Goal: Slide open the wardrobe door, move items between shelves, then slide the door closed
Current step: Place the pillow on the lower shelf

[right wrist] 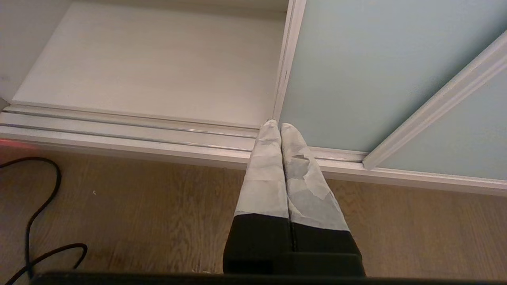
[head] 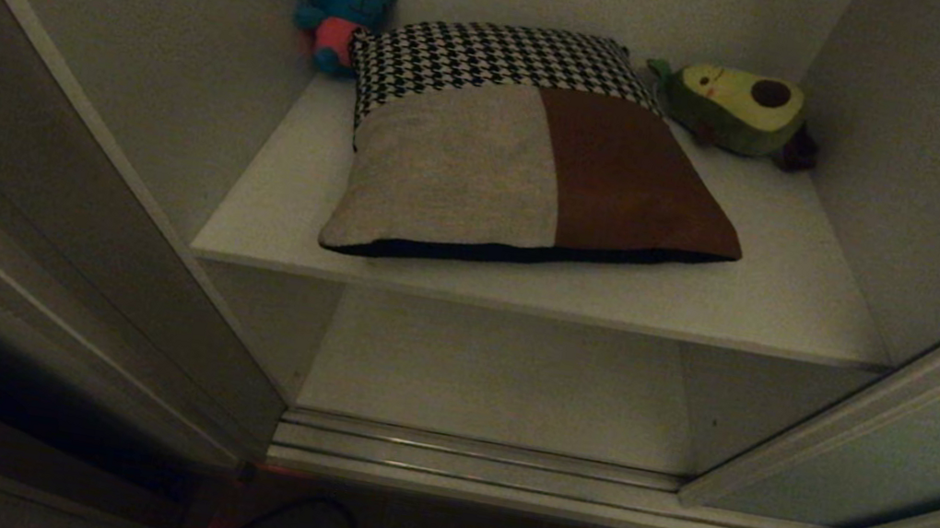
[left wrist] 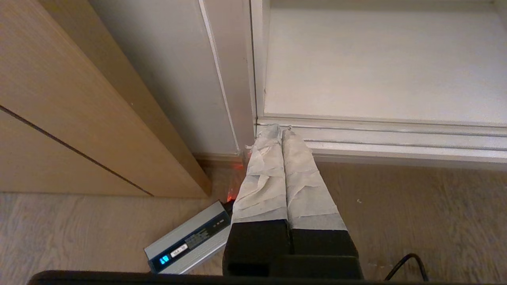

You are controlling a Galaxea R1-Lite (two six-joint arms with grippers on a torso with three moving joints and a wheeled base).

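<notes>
Lying flat mid-shelf, cushion (head: 532, 161) sits on upper shelf (head: 762, 308), up and far from both low pinched-together, empty grippers: left gripper (left wrist: 281, 128), right gripper (right wrist: 277, 124); neither nearer; door (head: 938, 436) slid right.

A blue koala plush (head: 342, 7) and avocado plush (head: 743, 109) sit apart; a grey power brick (left wrist: 189, 241) and black cable (right wrist: 37, 221) lie on the wood floor (right wrist: 158, 213).

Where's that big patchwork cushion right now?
In the head view, the cushion lies flat on the upper shelf, between a blue plush toy at its left and an avocado plush at its right.
</notes>
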